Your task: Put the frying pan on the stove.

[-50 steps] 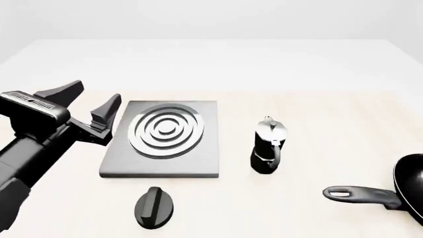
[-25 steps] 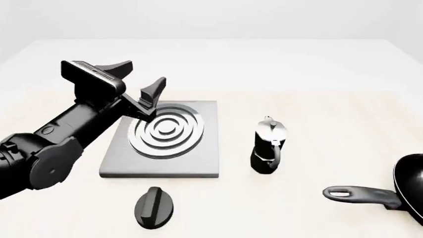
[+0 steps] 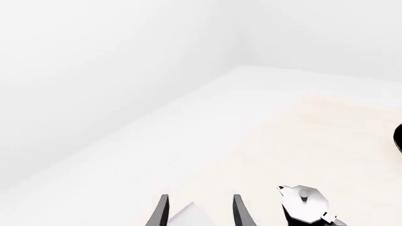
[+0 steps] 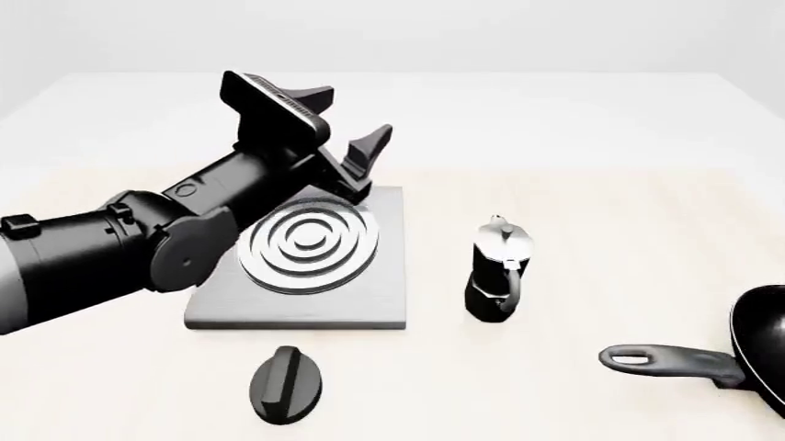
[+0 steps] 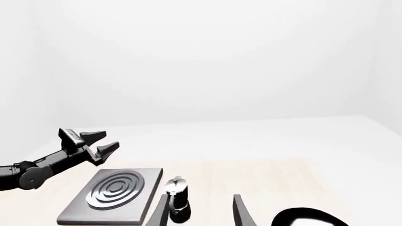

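Note:
The frying pan (image 4: pixel 763 333) lies at the table's right edge in the front view, partly cut off, its long handle (image 4: pixel 668 359) pointing left. Its rim also shows in the right wrist view as the pan (image 5: pixel 311 217), just beyond my right gripper (image 5: pixel 199 217), which is open and empty. The stove (image 4: pixel 368 303), a grey slab with silver rings, sits left of centre. My left gripper (image 4: pixel 347 122) hovers open and empty above the stove's far edge, well away from the pan. The front view does not show the right arm.
A black-and-silver moka pot (image 4: pixel 497 271) stands between the stove and the pan. A black oval knob (image 4: pixel 286 384) lies near the front edge, in front of the stove. The left arm's dark body covers the stove's left side.
My left arm has swung right and farther from the camera, from the table's left side to above the stove, gripper still open. Pan, pot and knob have not moved.

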Controlling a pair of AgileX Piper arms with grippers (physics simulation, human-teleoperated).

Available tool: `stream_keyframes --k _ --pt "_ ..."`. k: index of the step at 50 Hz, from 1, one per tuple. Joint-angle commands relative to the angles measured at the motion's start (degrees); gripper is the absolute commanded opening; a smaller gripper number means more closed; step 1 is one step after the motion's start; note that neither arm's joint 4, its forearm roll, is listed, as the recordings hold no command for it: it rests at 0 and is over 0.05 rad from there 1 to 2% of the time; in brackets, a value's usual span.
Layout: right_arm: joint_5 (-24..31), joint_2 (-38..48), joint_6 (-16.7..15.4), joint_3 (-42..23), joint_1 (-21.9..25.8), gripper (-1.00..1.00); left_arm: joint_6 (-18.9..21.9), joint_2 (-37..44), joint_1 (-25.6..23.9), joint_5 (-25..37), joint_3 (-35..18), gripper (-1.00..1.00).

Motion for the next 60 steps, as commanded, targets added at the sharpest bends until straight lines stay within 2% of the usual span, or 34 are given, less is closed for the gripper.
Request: stream_keyframes --k 1,10,23,40,54,60 --pt "0.00 0.00 0.07 1.51 -0.07 1.00 1.29 1.87 -5.01 3.92 -6.35 1.00" --pt "0.00 0.00 0.30 1.63 0.01 1.00 1.79 4.77 -6.75 5.34 -9.97 1.00" --pt "0.00 0.00 0.41 1.80 -0.09 1.00 4.37 9.85 -10.66 11.00 -19.71 1.00" --pt "0.00 0.00 0.74 1.84 0.01 1.00 7.82 16.86 -14.94 15.97 -27.04 1.00" --pt "0.00 0.00 1.07 1.96 0.20 1.00 8.93 20.55 -17.42 19.28 -32.57 1.00" --pt "0.00 0.00 1.19 2.05 0.14 1.00 8.99 22.36 -18.33 21.93 -36.72 1.00"
